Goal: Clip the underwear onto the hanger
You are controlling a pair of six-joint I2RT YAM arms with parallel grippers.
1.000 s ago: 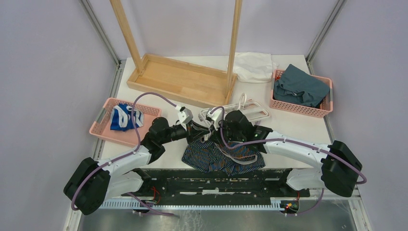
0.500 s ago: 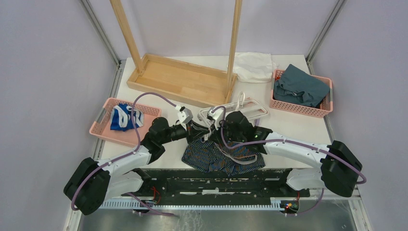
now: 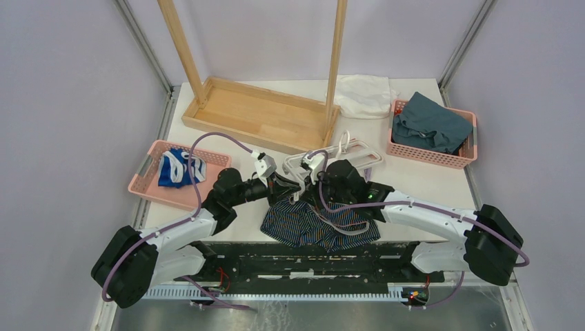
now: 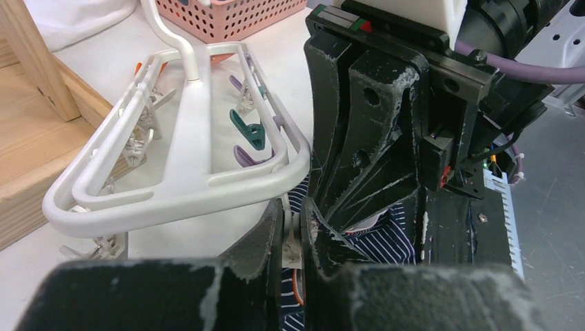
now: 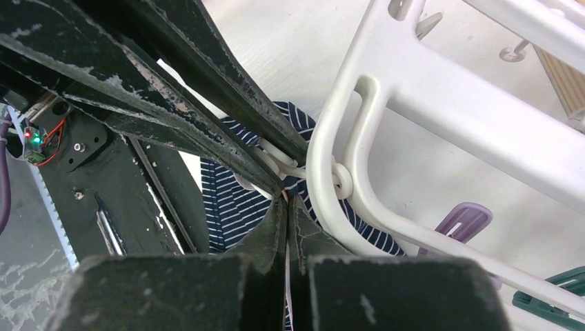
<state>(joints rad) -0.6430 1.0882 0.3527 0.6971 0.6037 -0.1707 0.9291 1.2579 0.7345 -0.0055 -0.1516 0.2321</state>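
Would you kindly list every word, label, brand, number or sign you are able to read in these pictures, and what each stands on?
None: no words, numbers or brand marks are readable in any view.
The dark navy pinstriped underwear shows no legible label, and the white plastic hanger frame carries no marking.

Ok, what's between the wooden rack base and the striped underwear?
The white clip hanger lies between them, clearest in the top view.

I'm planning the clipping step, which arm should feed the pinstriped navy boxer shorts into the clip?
Right arm, probably: its shut jaws sit on the navy pinstriped boxer shorts beside the white plastic clip, which the left arm's jaws pinch.
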